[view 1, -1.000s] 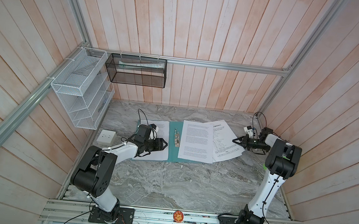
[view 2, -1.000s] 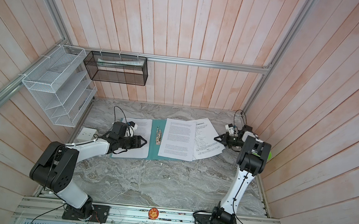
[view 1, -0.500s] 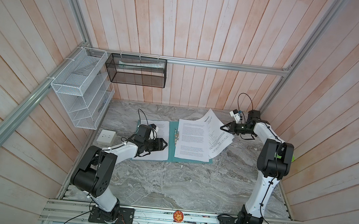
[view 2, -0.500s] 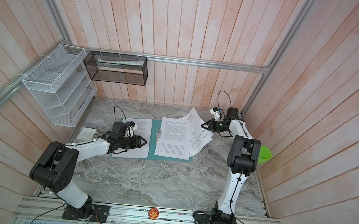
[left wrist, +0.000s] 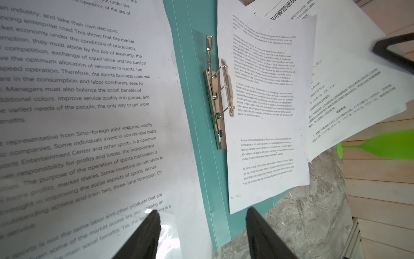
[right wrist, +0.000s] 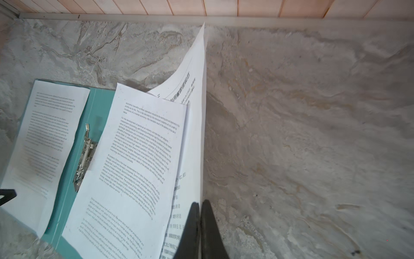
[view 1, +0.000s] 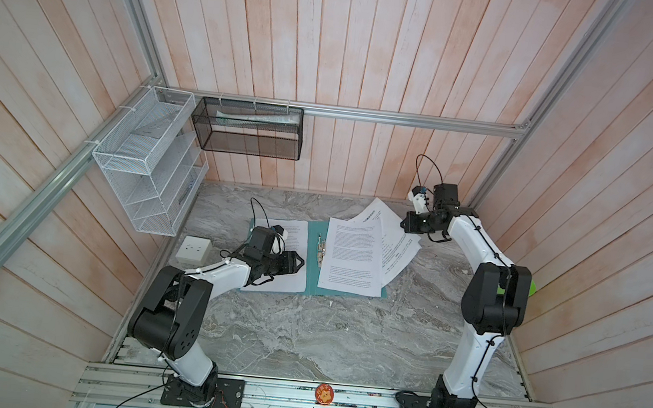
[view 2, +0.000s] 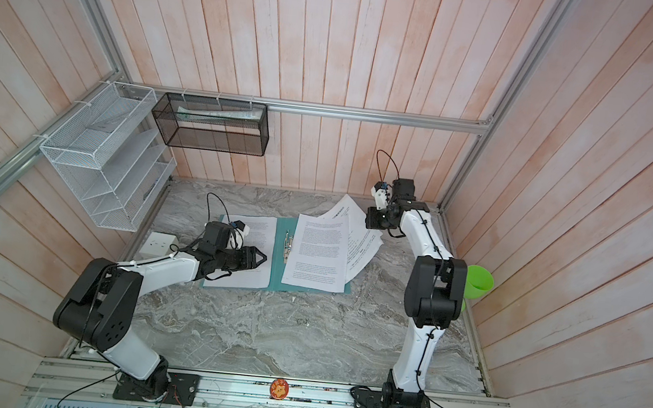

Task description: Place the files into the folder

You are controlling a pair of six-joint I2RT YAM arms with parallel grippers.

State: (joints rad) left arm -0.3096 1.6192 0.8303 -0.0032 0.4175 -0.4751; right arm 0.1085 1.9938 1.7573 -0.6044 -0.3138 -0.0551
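right gripper (right wrist: 200,204) pinching edge of papers (right wrist: 139,145), left gripper (left wrist: 202,212) open over folder (left wrist: 210,175), open table (view 1: 301,336) in front

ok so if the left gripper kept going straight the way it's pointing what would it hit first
Most likely the folder, on its bare teal strip by the spine, with the metal clip next in line. How steeply the left gripper tilts is unclear.
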